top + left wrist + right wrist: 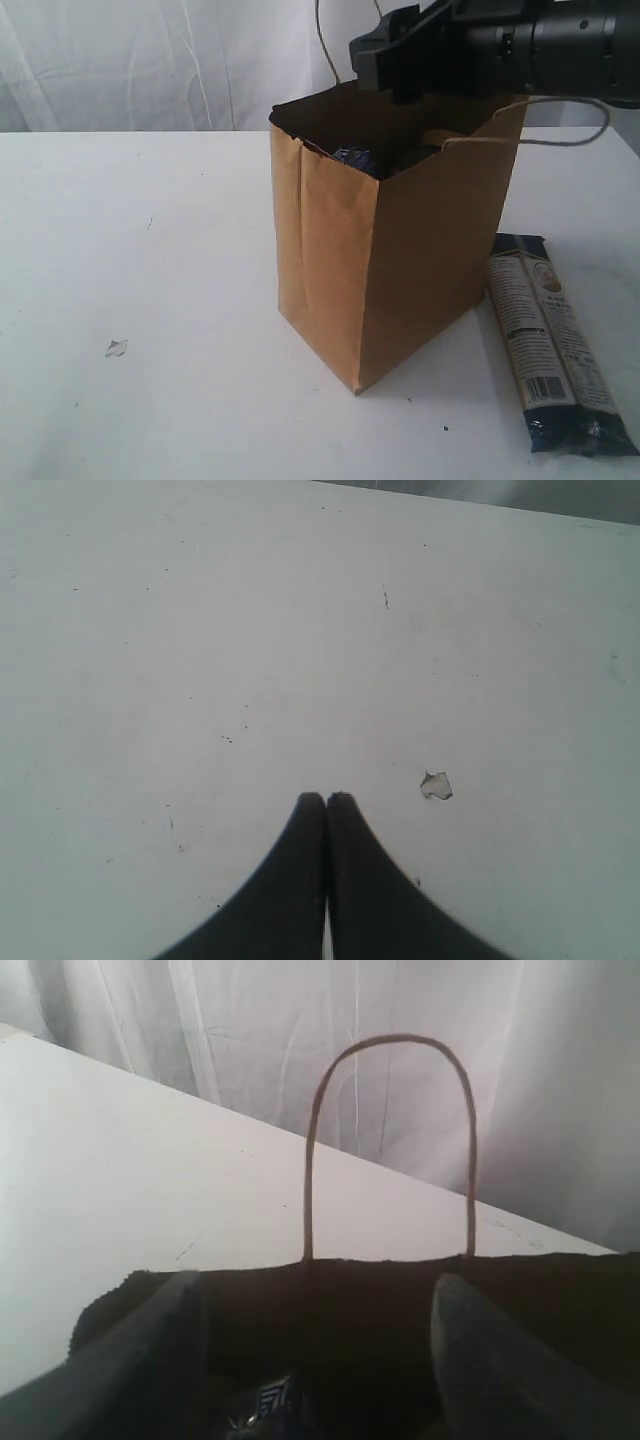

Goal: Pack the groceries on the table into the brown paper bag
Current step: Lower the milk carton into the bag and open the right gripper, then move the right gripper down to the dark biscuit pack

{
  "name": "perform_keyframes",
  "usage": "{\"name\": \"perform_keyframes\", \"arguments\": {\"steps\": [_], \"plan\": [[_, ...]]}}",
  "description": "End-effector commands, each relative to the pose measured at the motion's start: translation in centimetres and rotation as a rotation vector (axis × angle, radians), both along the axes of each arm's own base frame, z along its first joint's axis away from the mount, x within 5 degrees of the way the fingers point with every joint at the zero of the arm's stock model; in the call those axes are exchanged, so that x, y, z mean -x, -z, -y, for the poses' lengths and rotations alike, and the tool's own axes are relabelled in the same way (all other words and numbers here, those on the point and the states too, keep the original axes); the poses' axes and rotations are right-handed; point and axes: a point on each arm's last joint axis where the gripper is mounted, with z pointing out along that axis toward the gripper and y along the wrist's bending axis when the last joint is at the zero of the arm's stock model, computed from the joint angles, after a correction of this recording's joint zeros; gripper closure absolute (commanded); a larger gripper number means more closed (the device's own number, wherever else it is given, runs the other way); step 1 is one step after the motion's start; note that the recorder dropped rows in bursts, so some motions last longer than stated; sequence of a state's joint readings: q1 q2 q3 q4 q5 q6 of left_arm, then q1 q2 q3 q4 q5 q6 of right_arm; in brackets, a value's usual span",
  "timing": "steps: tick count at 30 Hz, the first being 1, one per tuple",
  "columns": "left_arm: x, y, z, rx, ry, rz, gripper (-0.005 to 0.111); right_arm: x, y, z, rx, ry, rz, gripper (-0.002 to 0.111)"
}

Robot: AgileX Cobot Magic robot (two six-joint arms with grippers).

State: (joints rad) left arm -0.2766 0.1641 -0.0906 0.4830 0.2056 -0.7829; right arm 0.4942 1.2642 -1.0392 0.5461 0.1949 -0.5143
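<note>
My left gripper (327,802): was closed, empty.
My right gripper (320,1295): stood open over the brown paper bag (400,260).
Print on long dark-blue-and-cream packet (553,340): was unreadable.

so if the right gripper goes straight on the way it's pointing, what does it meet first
Probably the brown paper bag: the right gripper, open, points into its mouth, so it would meet the far inner wall or the blue-white item inside. Depth is unclear.
</note>
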Motion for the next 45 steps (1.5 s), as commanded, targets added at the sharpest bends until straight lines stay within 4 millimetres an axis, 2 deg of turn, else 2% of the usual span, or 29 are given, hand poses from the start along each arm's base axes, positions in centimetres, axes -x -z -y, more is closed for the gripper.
{"name": "perform_keyframes", "arguments": {"steps": [1,6,10,15,19,24,28,31,33,38,42,45], "plan": [[0.0,0.2,0.0,0.0,0.004,0.0,0.107,0.8,-2.1,1.0,-0.041,0.035,0.1,0.064],[0.0,0.2,0.0,0.0,0.004,0.0,0.107,2.7,-5.5,2.6,-0.083,0.088,0.298,0.088],[0.0,0.2,0.0,0.0,0.004,0.0,0.107,4.1,-7.3,3.7,0.052,0.101,0.499,0.1],[0.0,0.2,0.0,0.0,0.004,0.0,0.107,4.9,-8.2,4.5,0.132,0.12,0.597,0.103],[0.0,0.2,0.0,0.0,0.004,0.0,0.107,4.3,-8.6,6.0,0.12,0.211,0.612,0.103],[0.0,0.2,0.0,0.0,0.004,0.0,0.107,3.3,-8.9,9.7,-0.093,0.474,0.57,0.103],[0.0,0.2,0.0,0.0,0.004,0.0,0.107,3.0,-7.4,13.4,-0.3,0.787,0.505,0.103],[0.0,0.2,0.0,0.0,0.004,0.0,0.107,2.8,-5.4,15.2,-0.206,0.919,0.425,0.106],[0.0,0.2,0.0,0.0,0.004,0.0,0.107,2.3,-3.6,15.5,-0.127,0.891,0.313,0.108],[0.0,0.2,0.0,0.0,0.004,0.0,0.107,0.3,0.9,14.5,-0.028,0.664,0.114,0.108],[0.0,0.2,0.0,0.0,0.004,0.0,0.107,-1.4,4.6,14.1,-0.034,0.634,-0.021,0.108],[0.0,0.2,0.0,0.0,0.004,0.0,0.107,-1.7,5.6,14.2,-0.171,0.7,-0.097,0.108]]}}
